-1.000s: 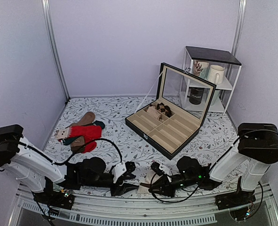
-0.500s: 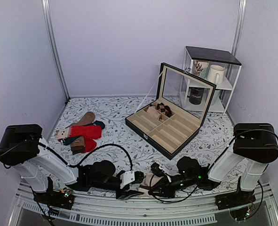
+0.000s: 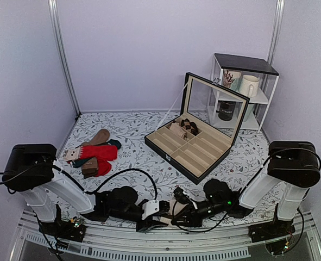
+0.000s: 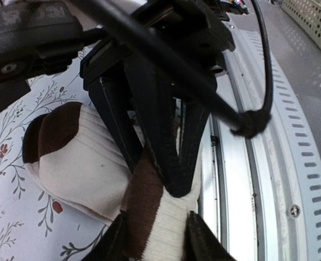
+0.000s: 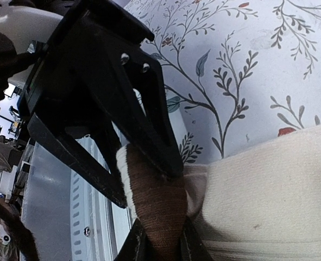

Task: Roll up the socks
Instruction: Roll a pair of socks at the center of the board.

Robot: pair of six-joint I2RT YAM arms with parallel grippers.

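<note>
The socks lie bunched at the table's near edge between my two grippers. In the left wrist view they are cream knit with brown bands and a dark brown end. My left gripper is closing on a cream and brown fold. My right gripper's black fingers press on the same fold from the right side. In the right wrist view my right gripper is shut on a brown band of the socks, with the left gripper against it. From above, the left gripper and right gripper almost touch.
Bright red socks and tan and teal socks lie at the left. An open black compartment box stands at centre right, a white shelf with mugs behind it. The metal front rail runs right beside the grippers.
My left gripper has moved right along the near edge until it meets the right gripper at the socks. The right gripper has stayed in place.
</note>
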